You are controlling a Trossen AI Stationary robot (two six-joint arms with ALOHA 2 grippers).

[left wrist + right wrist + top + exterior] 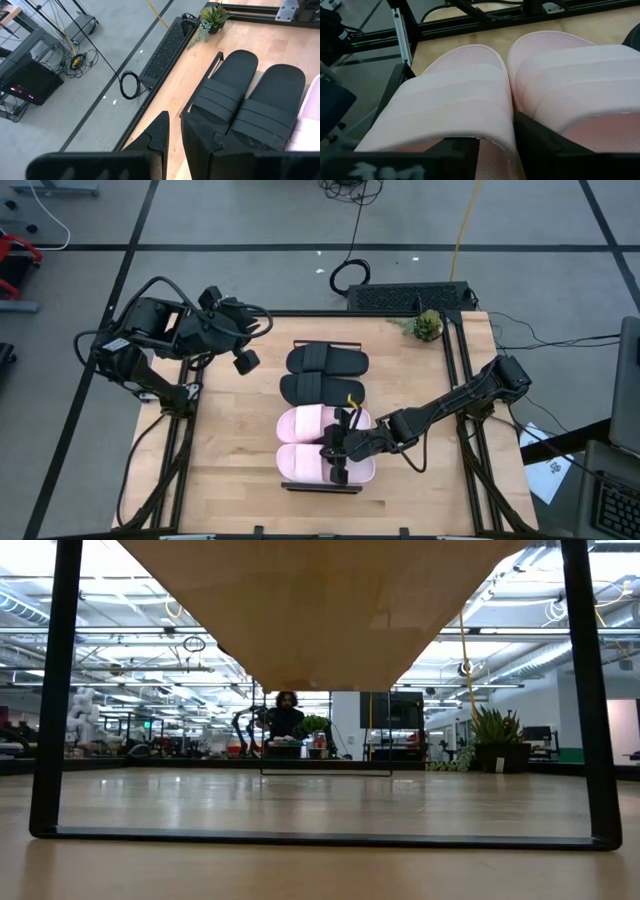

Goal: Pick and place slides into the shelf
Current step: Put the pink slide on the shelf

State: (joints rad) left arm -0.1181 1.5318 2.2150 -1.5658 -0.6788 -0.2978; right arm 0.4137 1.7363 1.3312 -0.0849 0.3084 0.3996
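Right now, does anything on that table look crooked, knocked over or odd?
Nothing stands out. The black slides and pink slides lie side by side in a neat row on the shelf, all flat and facing the same way.

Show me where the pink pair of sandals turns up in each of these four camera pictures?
High view: pink pair low of centre on the shelf, under the right tool.
Low view: not in it; only the shelf's underside shows.
Left wrist view: just a pale sliver at the right edge.
Right wrist view: fills the picture, side by side.
Shared landmark: the black pair lies next to them, also seen in the left wrist view.
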